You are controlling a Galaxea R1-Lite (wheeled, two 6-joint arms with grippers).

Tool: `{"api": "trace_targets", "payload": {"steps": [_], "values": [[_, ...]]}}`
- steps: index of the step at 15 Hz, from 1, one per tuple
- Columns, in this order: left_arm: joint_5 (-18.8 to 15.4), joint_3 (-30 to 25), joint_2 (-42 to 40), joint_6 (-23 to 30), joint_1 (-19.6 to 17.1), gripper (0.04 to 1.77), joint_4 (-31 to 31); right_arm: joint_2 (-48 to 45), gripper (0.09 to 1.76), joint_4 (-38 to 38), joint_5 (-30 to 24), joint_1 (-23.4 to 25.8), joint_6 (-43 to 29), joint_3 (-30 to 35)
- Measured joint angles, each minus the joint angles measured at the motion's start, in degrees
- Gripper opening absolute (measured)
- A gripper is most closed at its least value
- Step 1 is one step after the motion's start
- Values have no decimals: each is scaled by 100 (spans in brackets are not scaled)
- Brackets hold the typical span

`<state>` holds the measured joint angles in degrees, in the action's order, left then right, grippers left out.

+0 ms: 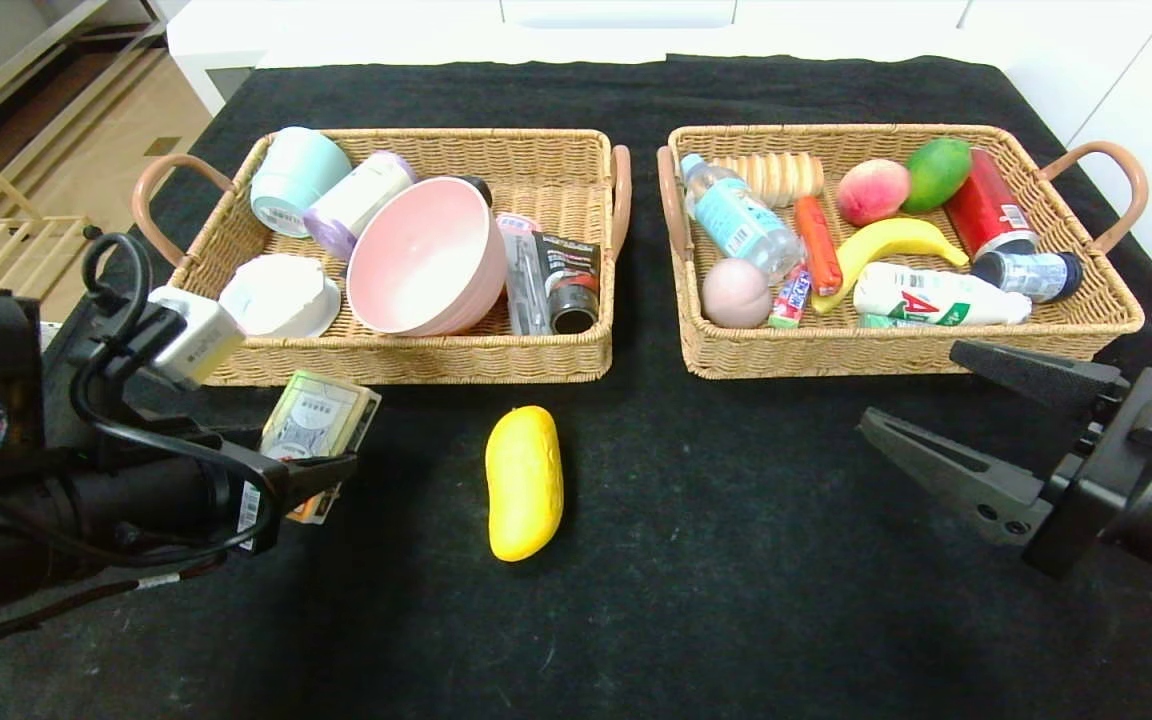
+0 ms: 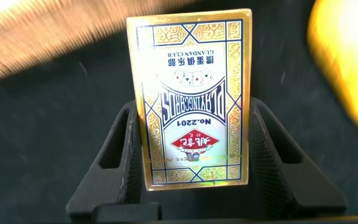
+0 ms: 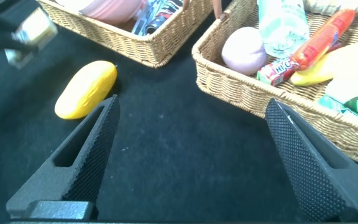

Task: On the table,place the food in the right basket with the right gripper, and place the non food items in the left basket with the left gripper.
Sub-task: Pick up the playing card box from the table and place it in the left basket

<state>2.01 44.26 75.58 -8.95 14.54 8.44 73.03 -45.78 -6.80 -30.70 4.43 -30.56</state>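
The playing-card box (image 2: 194, 99) is sitting clamped between the jaws of the left gripper (image 1: 321, 470), lifted off the table (image 1: 736, 560) just in front of the left basket (image 1: 406, 355). The yellow fruit (image 1: 524, 482) is lying on the table. The right gripper (image 1: 936, 400) is hovering near the right basket (image 1: 896, 352), jaws spread wide, holding nothing.

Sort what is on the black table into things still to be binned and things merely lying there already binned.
Still in play:
- oblong yellow fruit on the cloth
- cream-and-gold card box, clamped in the left gripper
- right gripper, open

Already binned:
- pink bowl
- pale teal mug
- clear water bottle
- yellow banana
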Motion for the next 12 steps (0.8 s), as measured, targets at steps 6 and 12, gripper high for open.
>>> {"api": "trace_targets", "payload": {"steps": [6, 12], "values": [[140, 1047, 313, 18, 4, 103, 16, -24, 171, -4, 2, 20, 1, -5], [422, 2068, 1196, 38, -127, 102, 623, -35, 171, -6, -2, 35, 1, -11]]}}
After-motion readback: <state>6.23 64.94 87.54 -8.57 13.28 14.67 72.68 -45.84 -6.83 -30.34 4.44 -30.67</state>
